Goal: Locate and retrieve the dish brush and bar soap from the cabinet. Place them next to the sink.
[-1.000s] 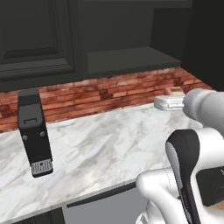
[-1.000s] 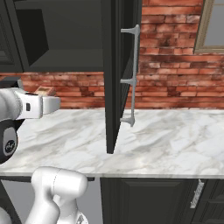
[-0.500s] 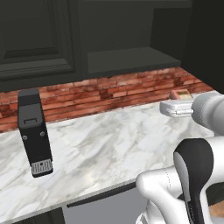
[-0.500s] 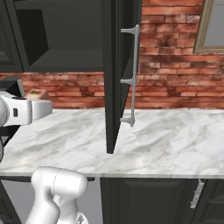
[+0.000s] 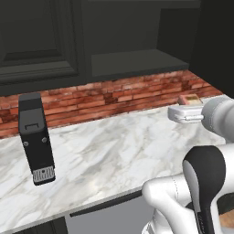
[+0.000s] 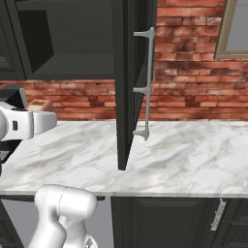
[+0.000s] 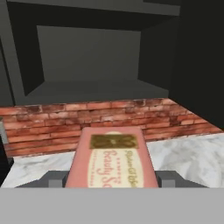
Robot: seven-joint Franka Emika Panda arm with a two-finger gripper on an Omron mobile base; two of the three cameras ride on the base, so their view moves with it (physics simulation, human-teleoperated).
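The bar soap, a reddish block with a tan printed label, lies lengthwise between my gripper's grey fingers, which are shut on it. From the left base view the bar soap pokes up past the white hand, held above the marble counter's right part. In the right base view the bar soap hangs at the far left. The cabinet stands open ahead, its dark shelf bare. The dish brush and the sink are out of view.
The open cabinet door with its long silver handle juts out over the white marble counter. A black boxy appliance stands on the counter to the left. Red brick lines the wall behind.
The hand with the soap has drawn away from the cabinet, rightward in the left base view, and the arm's elbow has swung along. The grip has stayed the same.
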